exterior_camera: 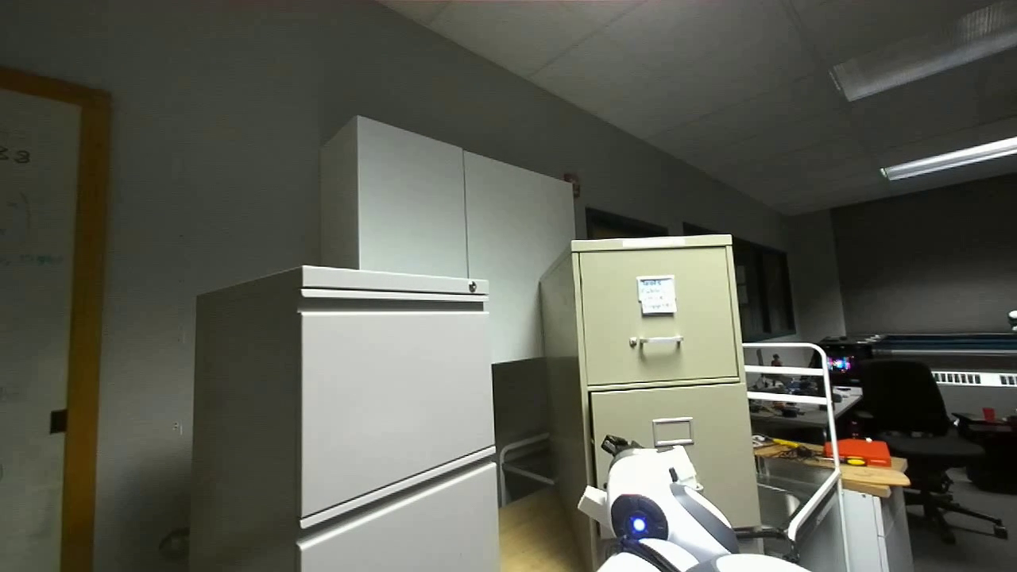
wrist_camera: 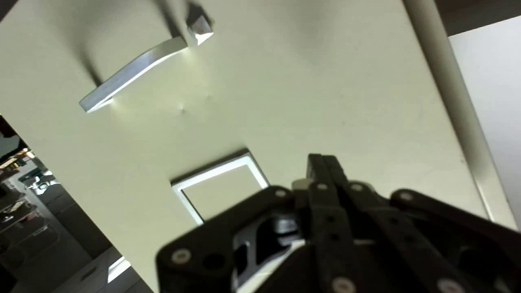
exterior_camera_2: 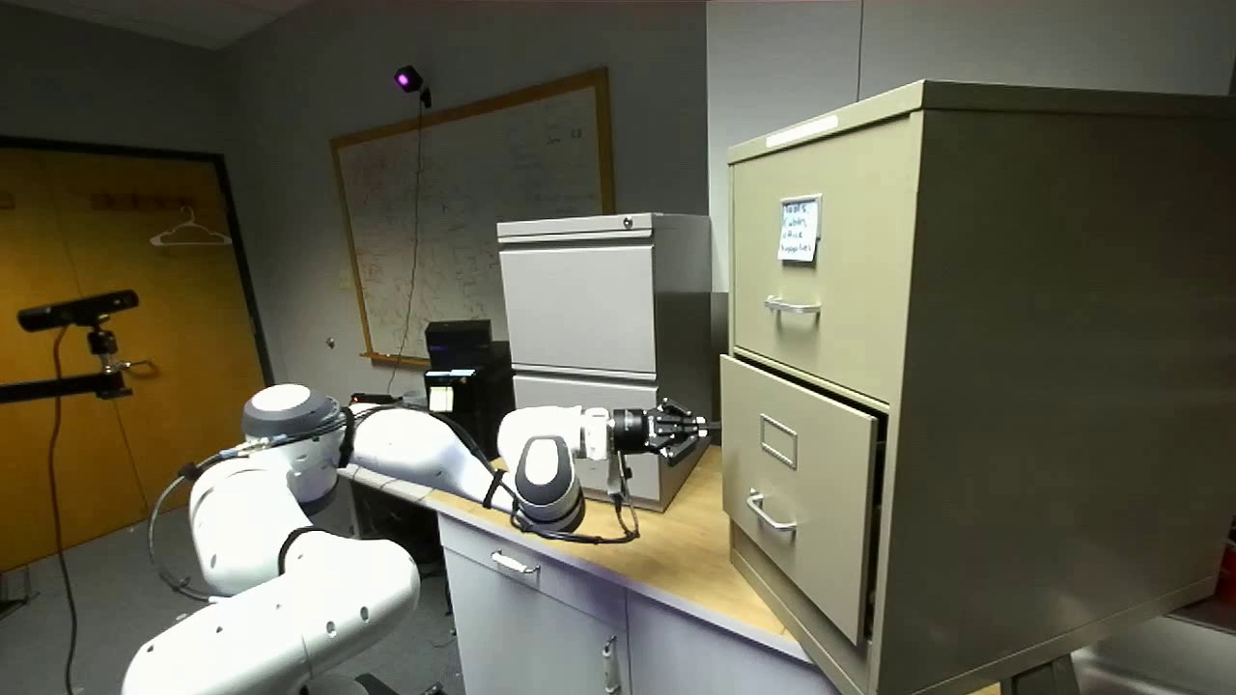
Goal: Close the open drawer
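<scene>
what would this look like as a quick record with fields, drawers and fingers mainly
open drawer: lower one in the beige cabinet, slightly out, dark gap along top and one side
fingers: closed together, pointing at the open drawer's front; contact unclear
handle: metal, on the open drawer, nothing gripping it
upper drawer: shut, bears a handwritten label
grey cabinet: visible drawers look shut
</scene>
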Controlling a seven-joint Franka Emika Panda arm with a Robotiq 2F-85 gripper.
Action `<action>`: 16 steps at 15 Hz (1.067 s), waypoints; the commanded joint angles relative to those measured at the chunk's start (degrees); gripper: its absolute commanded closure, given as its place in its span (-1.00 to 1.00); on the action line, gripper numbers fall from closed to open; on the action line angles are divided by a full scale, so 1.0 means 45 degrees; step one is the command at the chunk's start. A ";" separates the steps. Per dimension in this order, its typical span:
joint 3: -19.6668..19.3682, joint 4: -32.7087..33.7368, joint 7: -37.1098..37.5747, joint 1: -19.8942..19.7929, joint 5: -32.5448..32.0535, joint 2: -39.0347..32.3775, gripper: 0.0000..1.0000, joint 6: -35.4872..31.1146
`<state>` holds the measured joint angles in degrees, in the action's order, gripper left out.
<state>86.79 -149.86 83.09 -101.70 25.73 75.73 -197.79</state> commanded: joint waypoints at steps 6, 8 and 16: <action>-0.0105 0.3606 -0.0947 -0.1448 -0.0947 -0.1368 1.00 0.1572; -0.0208 0.3938 -0.0960 -0.1523 -0.0932 -0.1346 1.00 0.2299; -0.0269 0.4727 -0.0995 -0.1862 -0.1295 -0.1463 1.00 0.3543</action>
<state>84.88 -136.00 80.31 -105.42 22.50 72.07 -183.78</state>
